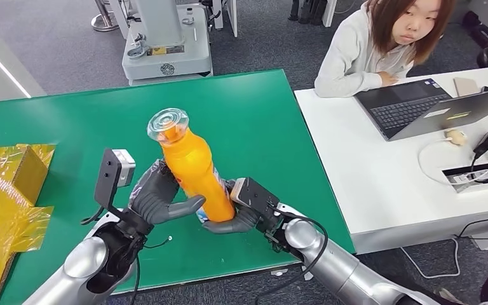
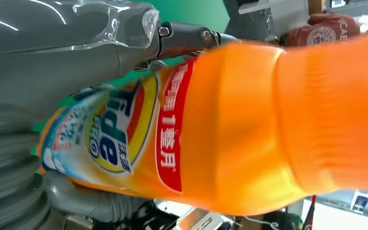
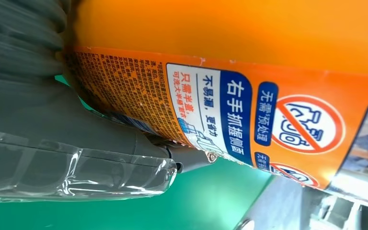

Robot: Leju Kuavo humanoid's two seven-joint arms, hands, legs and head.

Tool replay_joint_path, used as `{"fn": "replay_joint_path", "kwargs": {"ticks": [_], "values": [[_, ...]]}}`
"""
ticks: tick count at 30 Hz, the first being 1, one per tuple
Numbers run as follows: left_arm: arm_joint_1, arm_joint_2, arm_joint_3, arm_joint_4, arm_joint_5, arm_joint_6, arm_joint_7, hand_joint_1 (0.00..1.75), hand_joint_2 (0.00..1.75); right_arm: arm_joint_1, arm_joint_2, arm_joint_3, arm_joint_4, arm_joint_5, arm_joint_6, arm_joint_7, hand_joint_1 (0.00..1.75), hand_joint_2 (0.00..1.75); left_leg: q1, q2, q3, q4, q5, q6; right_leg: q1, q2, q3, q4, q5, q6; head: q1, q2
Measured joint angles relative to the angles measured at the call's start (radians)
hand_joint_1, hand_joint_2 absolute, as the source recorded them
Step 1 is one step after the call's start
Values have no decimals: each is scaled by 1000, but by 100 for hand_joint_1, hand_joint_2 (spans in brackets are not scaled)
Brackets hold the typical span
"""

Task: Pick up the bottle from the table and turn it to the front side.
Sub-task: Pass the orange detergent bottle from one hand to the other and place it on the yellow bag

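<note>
In the centre of the head view the orange detergent bottle (image 1: 194, 168) is off the green tabletop (image 1: 254, 114), tilted with its clear cap (image 1: 168, 124) leaning toward the upper left of the frame and its base low in the middle. Both robot hands are on it: the left robot hand (image 1: 159, 198) wraps the lower body from the left, thumb reaching across under the bottle, and the right robot hand (image 1: 244, 213) cups the base from the right, fingers curled beneath. Two grips at the bottom, I judge, let one hand support while the other twists the bottle about its long axis. The left wrist view faces the coloured brand label (image 2: 110, 129), while the right wrist view faces the fine-print panel with prohibition symbols (image 3: 306, 124), so the front label appears to face the left hand's side. At the left edge lies yellow crinkled wrapping (image 1: 6, 190); at the upper right a person (image 1: 381, 44) sits by a laptop (image 1: 419, 105) on a white desk (image 1: 368, 184).
</note>
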Motion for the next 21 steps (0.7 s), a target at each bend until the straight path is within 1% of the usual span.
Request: {"fn": "replay_joint_path", "kwargs": {"ticks": [6, 21], "values": [[-5, -2, -2, 0, -1, 5, 0, 0, 175, -22, 15, 9, 15, -1, 3, -1, 175, 175, 0, 0, 0, 0, 0, 0, 0, 0, 0, 0, 0, 0, 0, 0], [-6, -2, -3, 0, -9, 14, 0, 0, 175, -28, 20, 17, 25, -1, 6, 0, 175, 175, 0, 0, 0, 0, 0, 0, 0, 0, 0, 0, 0, 0, 0, 0]]}}
